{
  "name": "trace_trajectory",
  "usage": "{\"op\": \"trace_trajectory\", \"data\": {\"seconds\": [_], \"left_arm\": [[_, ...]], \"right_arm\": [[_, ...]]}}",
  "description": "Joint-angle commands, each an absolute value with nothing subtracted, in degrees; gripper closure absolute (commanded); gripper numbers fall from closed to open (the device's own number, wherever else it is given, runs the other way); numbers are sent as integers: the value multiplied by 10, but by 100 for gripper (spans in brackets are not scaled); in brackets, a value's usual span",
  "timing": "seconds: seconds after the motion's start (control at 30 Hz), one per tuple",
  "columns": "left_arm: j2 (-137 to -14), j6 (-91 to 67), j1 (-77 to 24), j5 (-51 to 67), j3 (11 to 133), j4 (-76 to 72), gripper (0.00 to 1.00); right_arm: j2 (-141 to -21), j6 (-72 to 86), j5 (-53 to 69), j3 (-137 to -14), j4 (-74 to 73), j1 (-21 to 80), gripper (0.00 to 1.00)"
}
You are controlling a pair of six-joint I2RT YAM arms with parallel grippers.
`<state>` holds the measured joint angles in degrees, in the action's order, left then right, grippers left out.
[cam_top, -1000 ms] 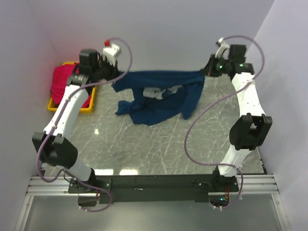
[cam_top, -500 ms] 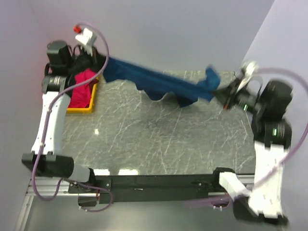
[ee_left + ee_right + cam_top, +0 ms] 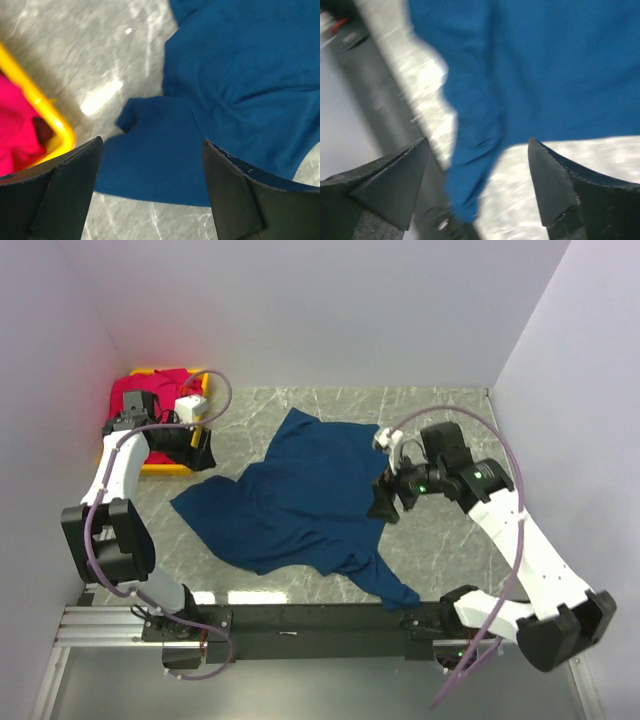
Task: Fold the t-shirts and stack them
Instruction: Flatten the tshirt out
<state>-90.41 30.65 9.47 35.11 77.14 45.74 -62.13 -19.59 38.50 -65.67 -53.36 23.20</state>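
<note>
Spread t-shirt (image 3: 300, 500) on table (image 3: 250, 405), second t-shirt (image 3: 160, 380) in bin (image 3: 165, 469) (far left)

Yellow bin (image 3: 165, 469) at far-left corner of worktop (image 3: 455, 415), right by left wall (image 3: 40, 360). Worktop: grey marble look w/ white veins, glossy, light glints nr front edge. Black bar (image 3: 320, 618) on alu rail (image 3: 70, 625) runs along near edge. Back wall (image 3: 300, 310) plain, pale lilac.
</note>
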Motion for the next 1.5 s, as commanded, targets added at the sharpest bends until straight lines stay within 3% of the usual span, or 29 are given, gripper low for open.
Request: {"op": "trace_trajectory", "data": {"seconds": [0.0, 0.03, 0.23, 0.43, 0.67, 1.0, 1.1, 1.27, 1.33, 1.47], "left_arm": [[-875, 318, 84, 351, 779, 461, 14], [-865, 309, 75, 340, 763, 457, 15], [-838, 235, -23, 284, 662, 411, 32], [-862, 153, -79, 253, 609, 374, 45], [-925, 123, -82, 210, 622, 381, 46], [-1055, 98, -82, 139, 692, 381, 45], [-1115, 95, -82, 126, 756, 393, 44], [-1266, 90, -85, 146, 1005, 459, 43], [-1289, 91, -86, 178, 1102, 492, 41], [-1220, 96, -86, 211, 1110, 487, 34]], "right_arm": [[-668, -185, 276, -699, -431, 230, 14], [-720, -155, 257, -713, -412, 229, 26], [-977, -106, 181, -877, -379, 230, 62], [-1138, -124, 108, -989, -400, 229, 78], [-1192, -159, 24, -962, -410, 214, 78], [-1159, -279, -64, -797, -525, 187, 79], [-1109, -307, -33, -740, -569, 208, 79], [-1014, -365, 137, -687, -681, 292, 78], [-978, -387, 205, -721, -738, 301, 77], [-993, -350, 306, -878, -769, 218, 74]]}}
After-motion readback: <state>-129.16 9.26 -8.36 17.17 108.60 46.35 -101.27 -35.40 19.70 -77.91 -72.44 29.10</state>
